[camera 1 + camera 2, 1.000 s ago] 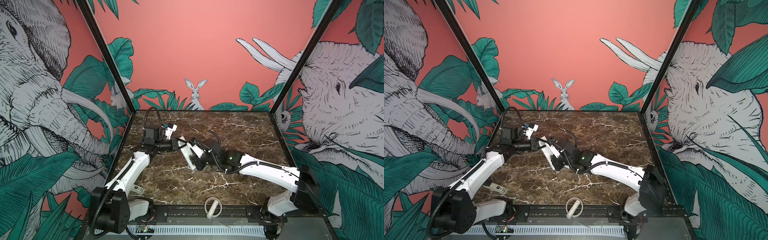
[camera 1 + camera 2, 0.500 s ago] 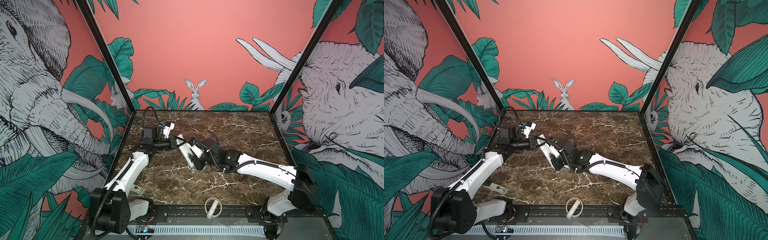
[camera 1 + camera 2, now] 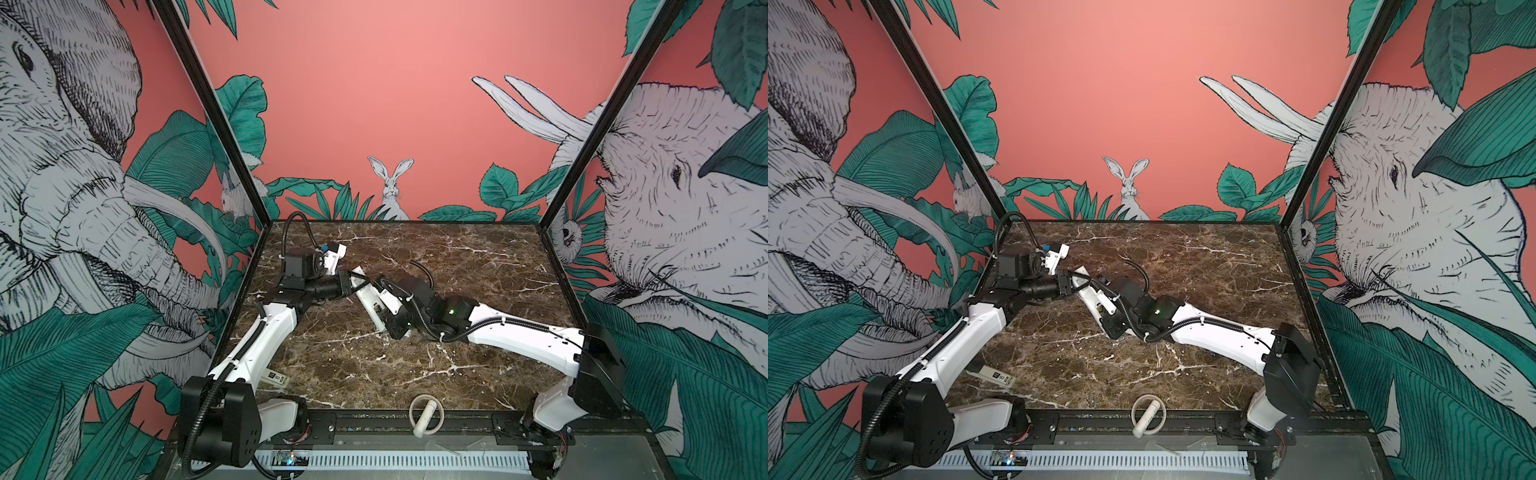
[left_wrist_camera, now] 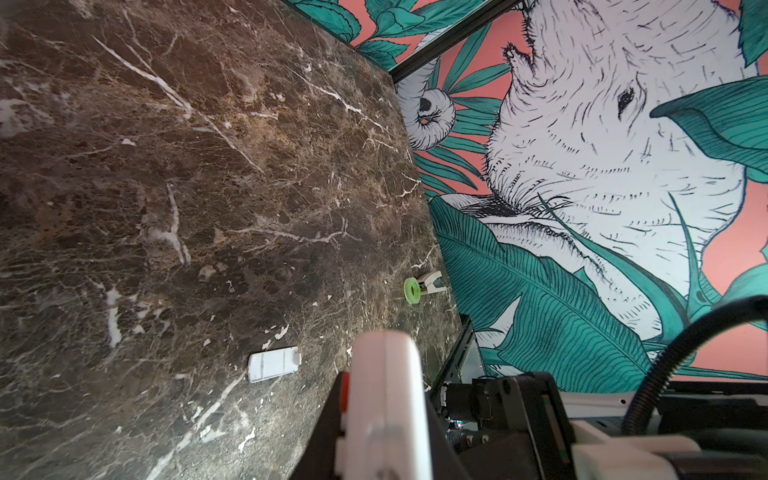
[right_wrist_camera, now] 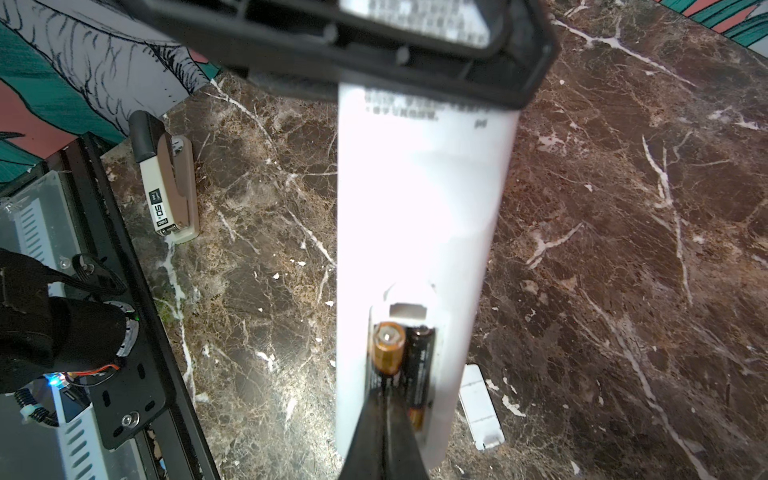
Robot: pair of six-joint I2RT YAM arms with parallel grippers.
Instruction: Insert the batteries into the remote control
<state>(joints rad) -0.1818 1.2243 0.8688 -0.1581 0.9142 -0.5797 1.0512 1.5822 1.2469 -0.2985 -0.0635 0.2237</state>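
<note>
Above the marble bench [image 3: 478, 266] the remote control [image 3: 368, 298] is held slantwise between the two arms, and everything else is placed from it. At the remote's far end the left tool [image 3: 352, 283] is closed narrowly on its edges. The left wrist view shows that white end, with a red mark on its side, wedged between the black fingers [image 4: 320, 436]. In the right wrist view the left tool's black body hides that end and part of the print on the remote's plain back.

Toward the remote's near end the compartment lies uncovered, with both batteries [image 5: 419, 365] in it side by side. The right tool [image 5: 384, 432] is fully closed and grips nothing. Its joined black tips lie over the copper-ended battery [image 5: 388, 345] and hide its lower half; whether they press on it I cannot tell.

Just beside the remote's compartment end, down on the bench and apart from it, lies the small white cover [image 5: 482, 409]. Well off to the remote's left-arm side lies a beige stapler [image 5: 168, 183], partly behind the left arm in both top views. Well away on the remote's other side sits a green ring [image 4: 414, 289] with a white clip. Nearer the camera than the remote, past the bench's front edge, a white cylinder with a ring [image 3: 424, 415] rests on the black rail.
</note>
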